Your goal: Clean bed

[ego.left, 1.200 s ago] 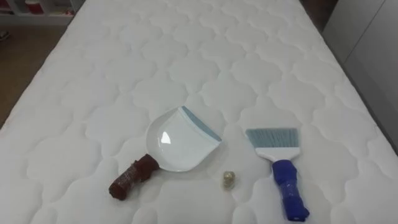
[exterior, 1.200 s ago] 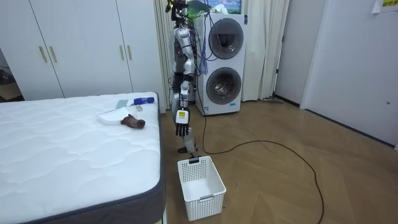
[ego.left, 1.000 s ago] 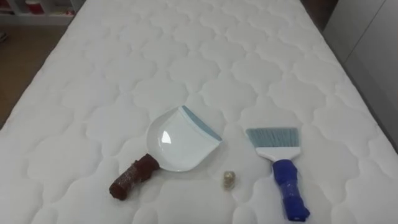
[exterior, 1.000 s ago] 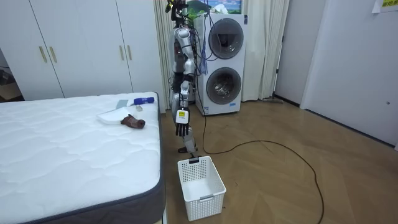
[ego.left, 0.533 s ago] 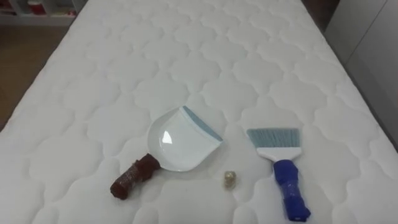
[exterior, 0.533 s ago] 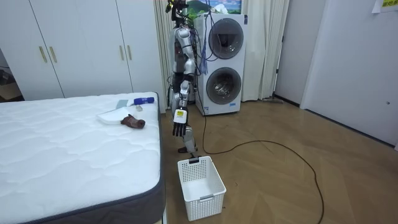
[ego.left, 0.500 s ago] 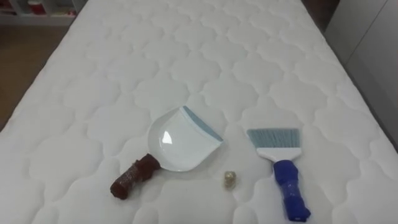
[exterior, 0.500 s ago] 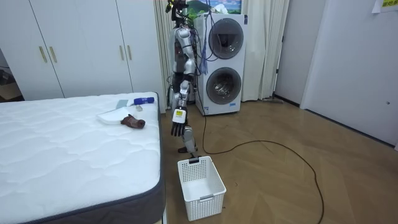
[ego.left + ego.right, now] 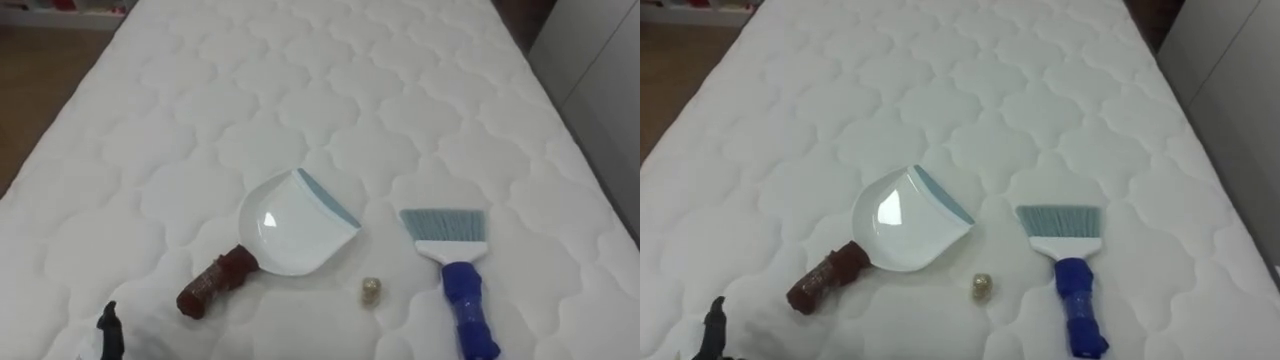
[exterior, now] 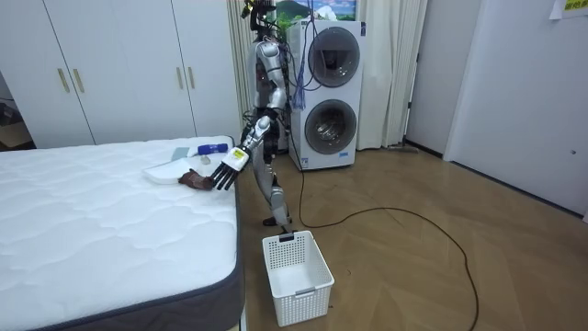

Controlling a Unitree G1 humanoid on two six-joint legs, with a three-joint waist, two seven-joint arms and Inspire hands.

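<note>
1. Left hand point(image 10: 227, 167): fingers were straight and spread, holding nothing, over the bed's near edge, just short of the brown handle point(image 9: 215, 281).
2. Tan scrap point(image 9: 372, 290): 1 piece, lay between the handle and the brush.
3. Brush point(image 9: 455, 268): lay flat, blue grip nearest, bristles pointing away.
4. Dustpan point(image 9: 290, 232): white, lay left of the brush.
5. Mattress point(image 9: 300, 90): white, quilted, extended beyond.

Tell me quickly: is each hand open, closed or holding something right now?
Left hand: open, fingers spread, holding nothing.
Right hand: cannot be told.
</note>
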